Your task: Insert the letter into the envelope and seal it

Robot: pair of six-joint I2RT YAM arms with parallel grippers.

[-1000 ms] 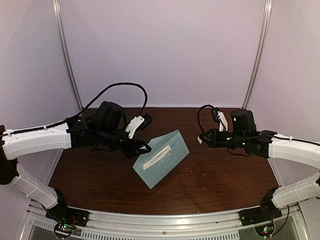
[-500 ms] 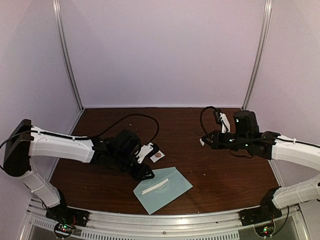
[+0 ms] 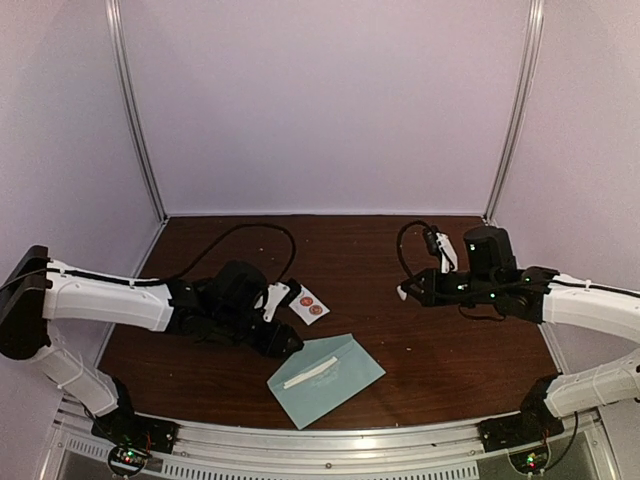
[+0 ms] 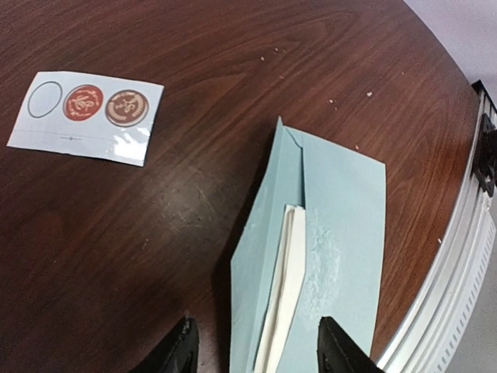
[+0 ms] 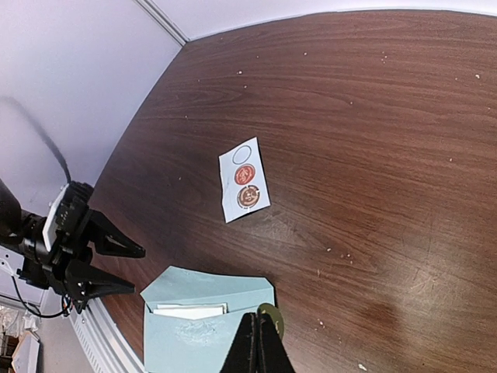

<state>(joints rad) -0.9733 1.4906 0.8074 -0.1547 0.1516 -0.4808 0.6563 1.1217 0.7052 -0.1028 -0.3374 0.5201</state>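
Envelope lies near the table's front edge, cream letter edge showing inside; left gripper stands apart at its end, right gripper pinches a round sticker.

Table is seen from above-behind; wrist cameras are angled down, closer.
Envelope and sticker strip are shared by all views.
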